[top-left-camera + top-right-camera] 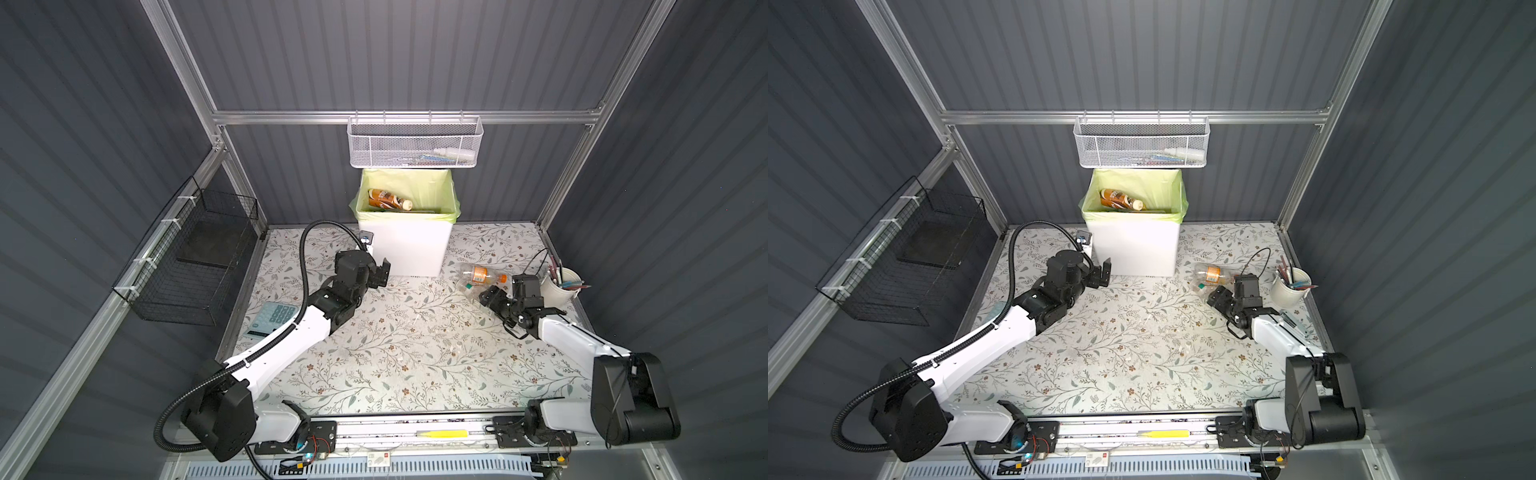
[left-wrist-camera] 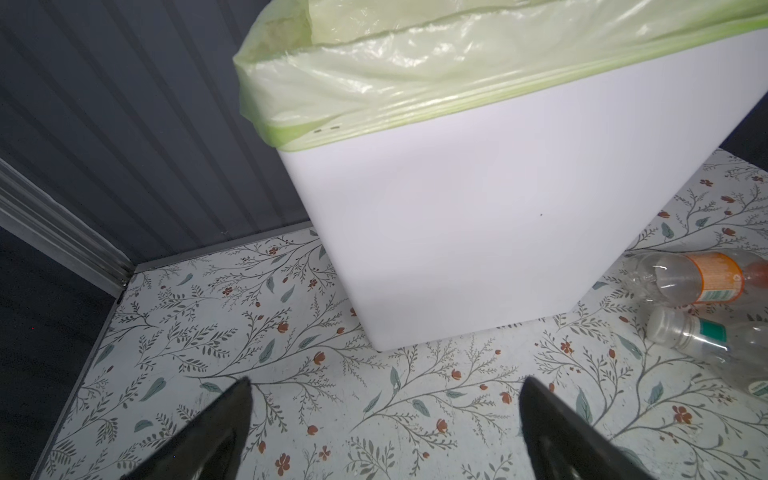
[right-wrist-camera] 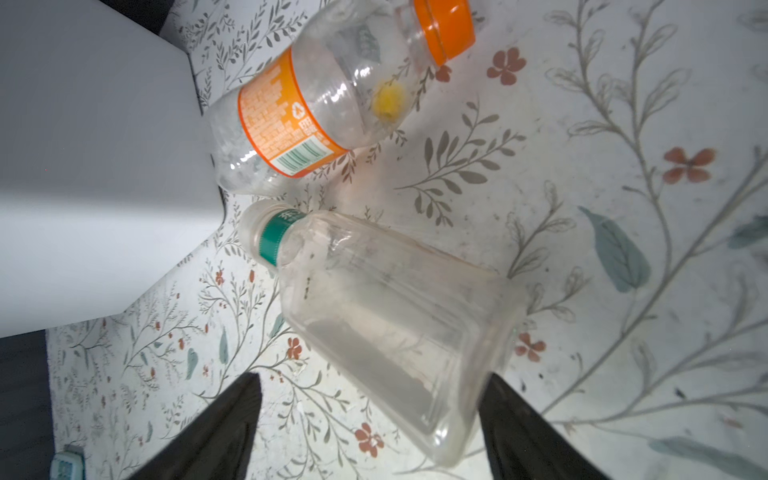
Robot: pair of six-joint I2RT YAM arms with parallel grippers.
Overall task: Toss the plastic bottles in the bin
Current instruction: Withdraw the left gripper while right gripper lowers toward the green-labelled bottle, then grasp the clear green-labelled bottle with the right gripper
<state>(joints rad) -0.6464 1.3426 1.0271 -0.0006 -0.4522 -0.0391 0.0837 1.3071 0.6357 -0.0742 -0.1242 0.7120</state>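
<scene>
Beside the bin (image 1: 405, 249), flat on the worktop (image 1: 415, 353), the orange-labelled bottle (image 3: 307, 104) is laid base toward the bin, the clear bottle (image 3: 386, 324) cap toward it, its base flanked by the spread right pincer (image 3: 372, 376); the left pincer (image 2: 384, 382) is held spread, empty, before the bin

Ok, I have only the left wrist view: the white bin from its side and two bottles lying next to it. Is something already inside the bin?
Observer: Yes, in both top views one brown bottle lies inside the bin, on the green liner.
Operator: And what does the other arm do?
Observer: The right gripper is low at the clear bottle with the green neck band; the bottle's base lies between its open fingers, not yet gripped.
Operator: Is something near that arm?
Observer: A white cup of pens stands close beside its wrist.
</scene>
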